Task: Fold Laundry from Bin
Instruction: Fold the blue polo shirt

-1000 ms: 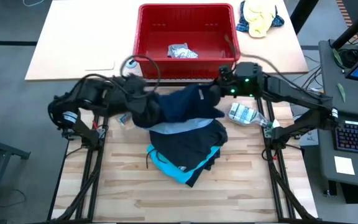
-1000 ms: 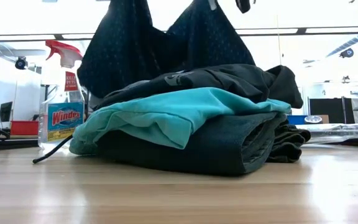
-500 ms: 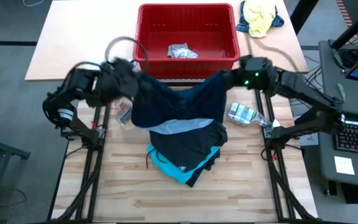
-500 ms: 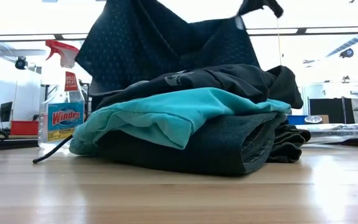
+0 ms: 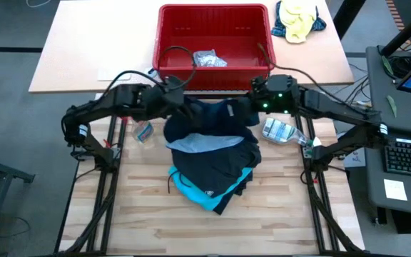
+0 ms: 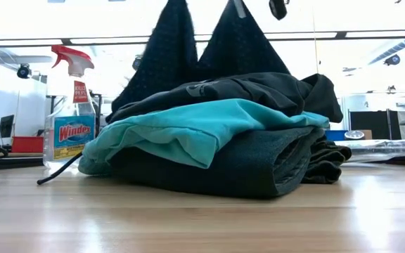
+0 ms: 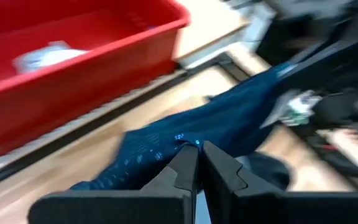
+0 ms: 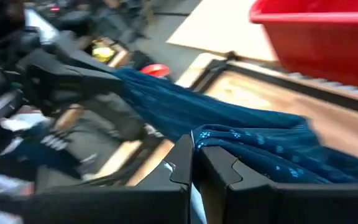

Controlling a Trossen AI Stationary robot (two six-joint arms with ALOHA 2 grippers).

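The navy dotted garment (image 5: 209, 118) hangs between the two arms above the pile (image 5: 212, 168) at the table's middle, its long axis running side to side, just before the bin (image 5: 215, 36). The left gripper (image 5: 171, 100) and right gripper (image 5: 252, 100) each pinch a corner, equally near the cloth.

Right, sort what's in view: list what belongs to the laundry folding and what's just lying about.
Job:
- navy garment, held up by left gripper and right gripper, both shut on it
- folded pile
- red bin

Lying about:
- spray bottle
- yellow-and-blue bundle
- crumpled item in bin
- plastic bottle
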